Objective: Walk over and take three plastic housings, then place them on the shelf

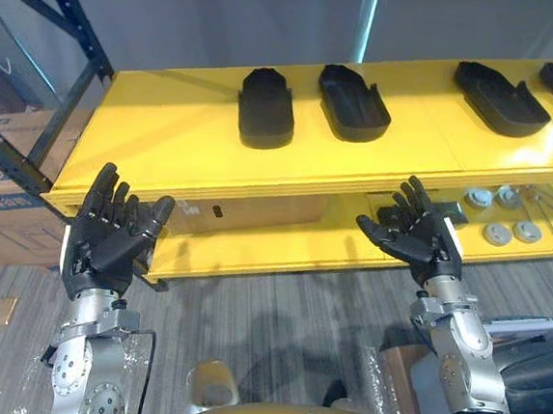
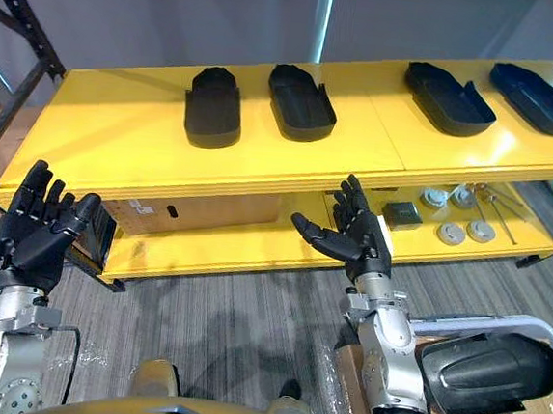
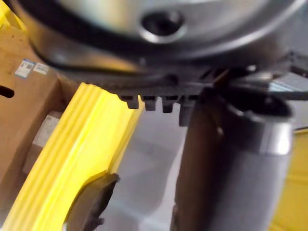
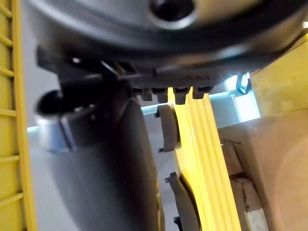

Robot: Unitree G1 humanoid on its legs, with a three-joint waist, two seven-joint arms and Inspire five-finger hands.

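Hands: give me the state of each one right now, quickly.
Left hand: open, fingers spread, holding nothing.
Right hand: open, fingers spread, holding nothing.

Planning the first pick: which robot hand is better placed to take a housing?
Right, probably. The right robot hand, open, is nearly in line with a middle housing; the left robot hand is off by the end of the shelf.

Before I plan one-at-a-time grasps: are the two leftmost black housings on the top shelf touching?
Apart. The left eye view shows a strip of bare yellow shelf between the left housing and the second housing.
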